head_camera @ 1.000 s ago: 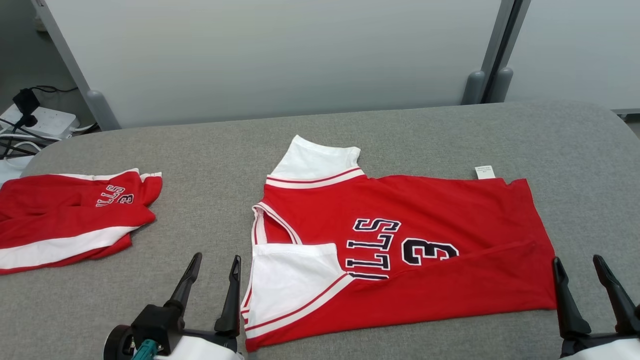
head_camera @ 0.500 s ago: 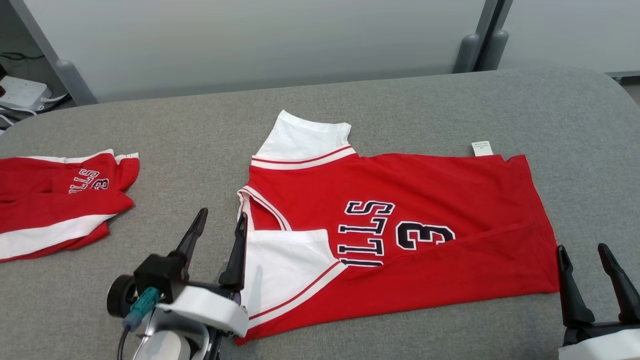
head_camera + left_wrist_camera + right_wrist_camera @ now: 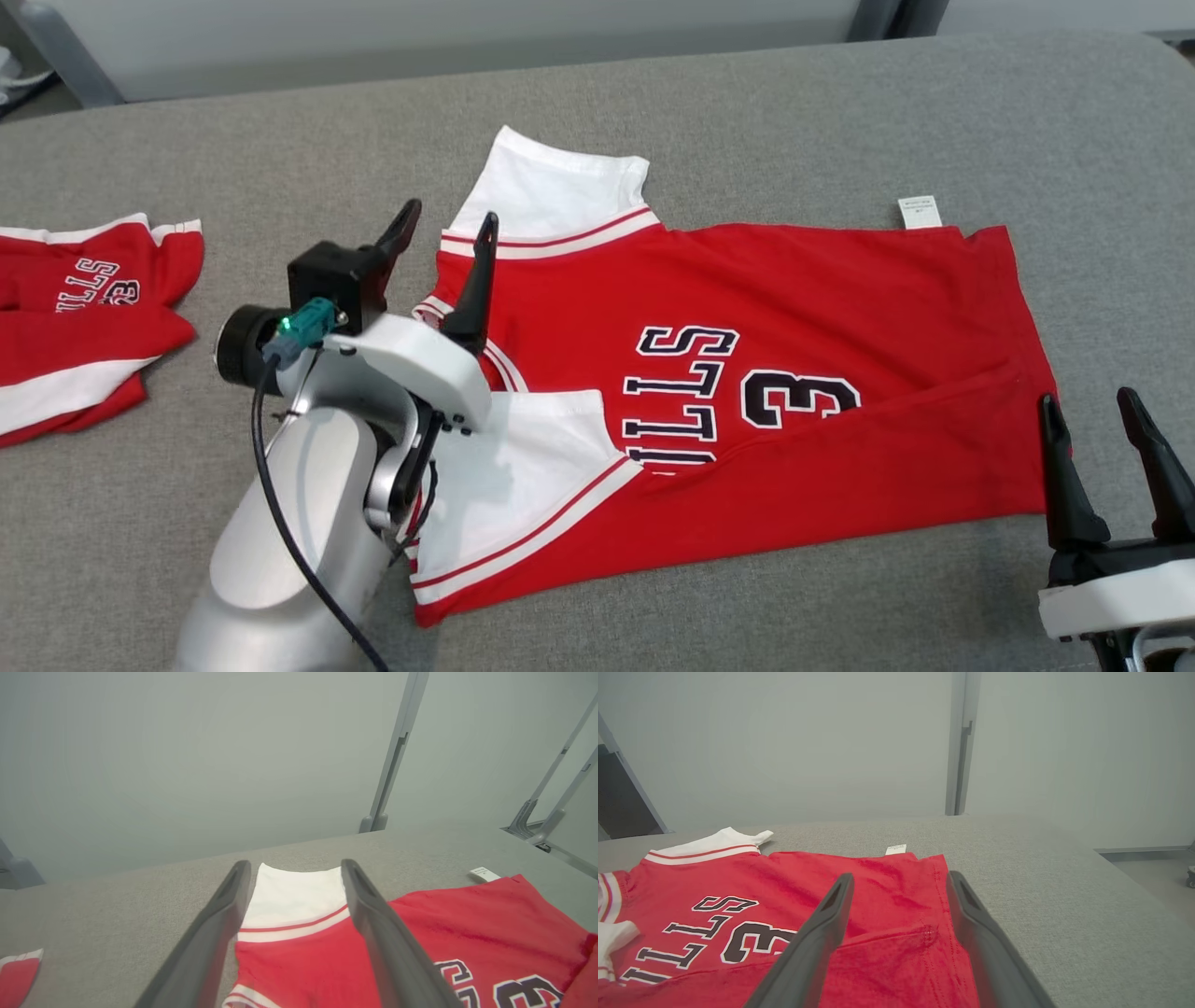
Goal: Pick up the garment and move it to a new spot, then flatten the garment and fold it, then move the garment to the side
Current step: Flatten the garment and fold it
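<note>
Pushing my left claw (image 3: 450, 215) forward off the near edge, fingers spread and empty, toward the far white sleeve (image 3: 560, 191); right claw (image 3: 1085, 399) is idling, also spread, by the hem (image 3: 1027, 355). The garment (image 3: 840, 299) is lying centre on the tabletop (image 3: 280, 140), so I'm expecting a sleeve fold.

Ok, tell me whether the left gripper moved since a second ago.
Yes: left gripper went forward along the jersey, from its near sleeve to its far sleeve.

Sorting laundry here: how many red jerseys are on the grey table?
2. The spread jersey lies in the middle of the table; the bunched jersey lies at its left edge, partly out of frame.
</note>
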{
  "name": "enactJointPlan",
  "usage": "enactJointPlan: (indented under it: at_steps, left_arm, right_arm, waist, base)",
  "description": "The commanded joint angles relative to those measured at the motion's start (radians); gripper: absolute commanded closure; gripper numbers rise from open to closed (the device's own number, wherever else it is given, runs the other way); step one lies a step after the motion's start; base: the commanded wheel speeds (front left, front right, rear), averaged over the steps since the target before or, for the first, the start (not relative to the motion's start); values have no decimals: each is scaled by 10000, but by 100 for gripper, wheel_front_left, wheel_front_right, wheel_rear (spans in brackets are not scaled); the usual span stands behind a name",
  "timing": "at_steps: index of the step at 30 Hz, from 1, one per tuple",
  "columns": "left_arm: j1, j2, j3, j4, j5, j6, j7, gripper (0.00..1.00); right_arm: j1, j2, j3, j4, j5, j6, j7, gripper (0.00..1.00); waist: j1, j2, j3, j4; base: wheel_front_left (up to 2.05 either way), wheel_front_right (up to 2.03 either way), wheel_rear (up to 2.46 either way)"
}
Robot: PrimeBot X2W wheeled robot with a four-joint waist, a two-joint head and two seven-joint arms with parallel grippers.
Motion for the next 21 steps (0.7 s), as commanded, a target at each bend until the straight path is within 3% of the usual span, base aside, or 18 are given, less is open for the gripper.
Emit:
enactJointPlan:
  at_steps: [1,9,21]
  left_arm:
    - [-633,119,298,-55,-31,-29,8,0]
    - [-3100,15,83,2128,173,4,547,0]
    - [-6131,-83,-243,5823,196,-324,796,0]
  right_arm:
    - [-273,-332,219,-307,56,14,-130,0]
    - [-826,-479,402,-505,196,14,-130,0]
    - [-1414,-584,834,-701,362,14,-130,0]
  waist:
    - [0,0,437,-78]
    - [0,0,1500,-159]
    - [0,0,2534,-771]
  base:
    - [0,0,0]
    - [0,0,0]
    - [0,0,0]
